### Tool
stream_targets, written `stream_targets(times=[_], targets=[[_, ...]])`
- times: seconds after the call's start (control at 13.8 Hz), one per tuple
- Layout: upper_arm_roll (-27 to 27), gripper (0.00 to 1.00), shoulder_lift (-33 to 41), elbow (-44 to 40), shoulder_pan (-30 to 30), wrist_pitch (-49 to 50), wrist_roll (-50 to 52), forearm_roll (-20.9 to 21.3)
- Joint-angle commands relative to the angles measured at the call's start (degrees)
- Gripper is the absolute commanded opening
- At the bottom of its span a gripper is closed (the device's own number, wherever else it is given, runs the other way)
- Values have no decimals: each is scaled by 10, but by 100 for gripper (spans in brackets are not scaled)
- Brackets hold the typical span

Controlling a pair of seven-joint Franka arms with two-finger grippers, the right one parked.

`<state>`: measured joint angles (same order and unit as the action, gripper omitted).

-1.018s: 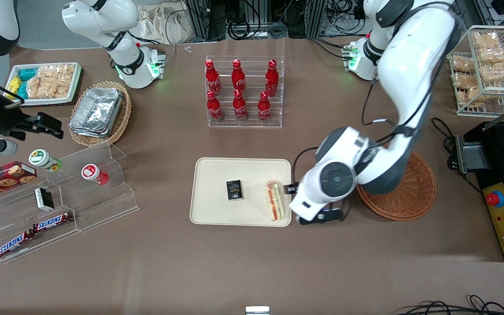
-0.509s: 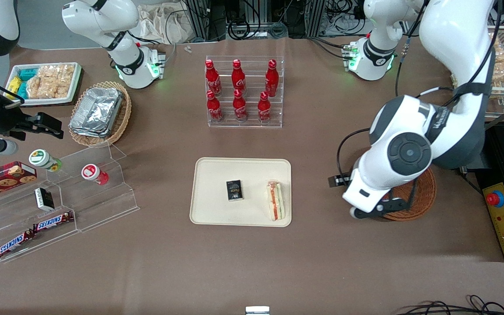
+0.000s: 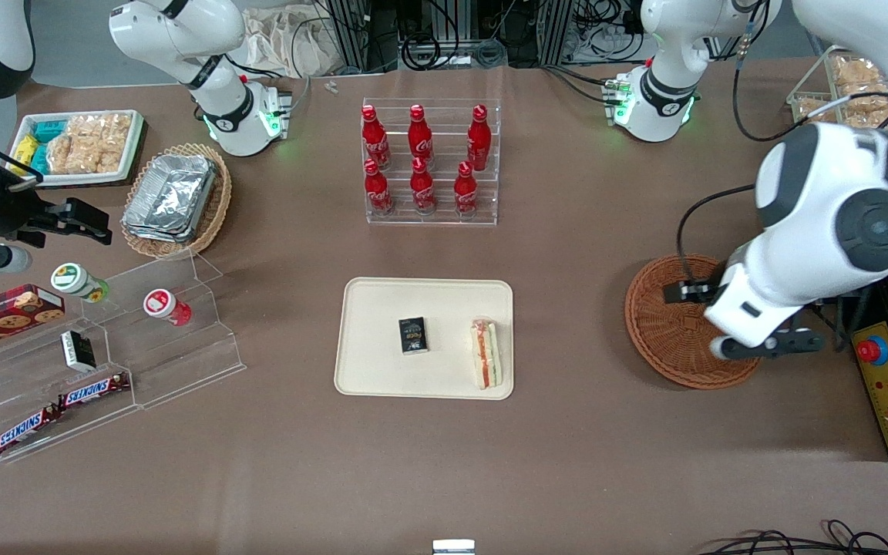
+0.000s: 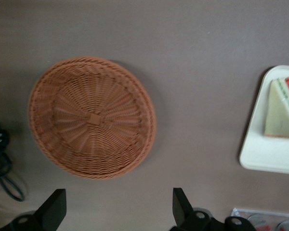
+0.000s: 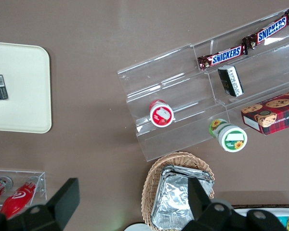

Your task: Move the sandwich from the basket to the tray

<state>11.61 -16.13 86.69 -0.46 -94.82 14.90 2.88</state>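
I see the triangular white-bread sandwich (image 3: pixel 485 354) with its red and green filling lying flat in the large cream rectangular tray (image 3: pixel 371 370), tight against the tray's edge toward the working arm's end of the table and close to the corner nearest the front camera. A small black packet (image 3: pixel 413 335) lies in the same tray near its middle, apart from the sandwich. The round reddish-brown wicker basket (image 3: pixel 664 339) sits on the brown table (image 3: pixel 444 462) well apart from the tray, toward the working arm's end; from the wrist camera I see the basket (image 4: pixel 92 117) holds nothing. My left gripper (image 3: pixel 768 346) hangs above the basket's rim on the working arm's side, its fingers (image 4: pixel 54 207) spread wide with nothing between them. Farther from the front camera than the tray, a clear acrylic rack (image 3: pixel 430 162) holds six red bottles. Toward the parked arm's end, a tan wicker basket (image 3: pixel 216 208) holds stacked foil containers (image 3: pixel 170 194).
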Motion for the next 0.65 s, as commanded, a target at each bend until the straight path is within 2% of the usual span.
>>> stream_targets(times=[0.0, 0.22, 0.58], targets=[[-38, 99, 66, 82, -1, -28, -102, -20], [-55, 99, 66, 74, -2, -21, -159, -21], [-55, 100, 25, -5, 0, 14, -204, -9]])
